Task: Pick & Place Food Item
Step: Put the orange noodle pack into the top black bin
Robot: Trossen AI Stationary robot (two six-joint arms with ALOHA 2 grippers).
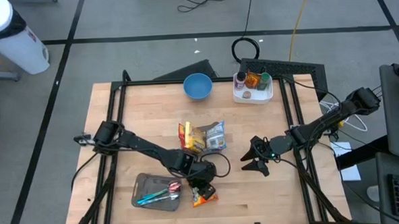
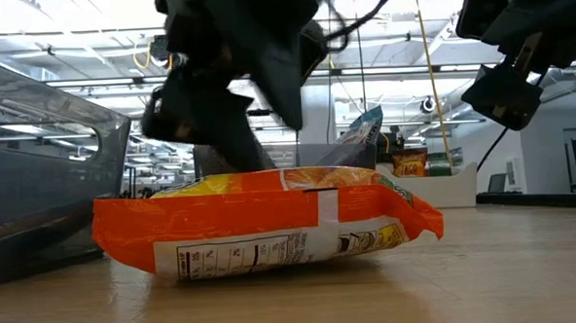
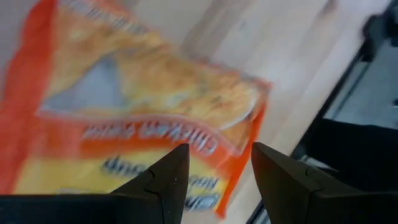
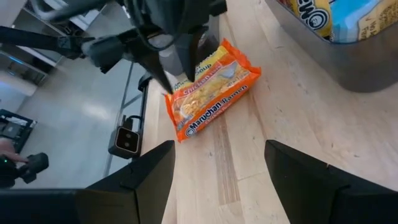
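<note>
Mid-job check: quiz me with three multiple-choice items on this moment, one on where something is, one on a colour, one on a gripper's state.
1. Where does the ramen packet lie?
A. in the blue bowl
B. on the table by the metal tray
C. in the white bin

2. What colour is the bowl at the table's far edge?
A. red
B. green
C. blue

3. How is the left gripper?
A. open, just above the packet
B. shut on the packet
C. shut on a spoon

Answers:
1 B: the high view shows it on wood beside the metal tray.
2 C: it is plainly blue from above.
3 A: the left wrist view shows a gap between its fingers, packet beneath.
</note>
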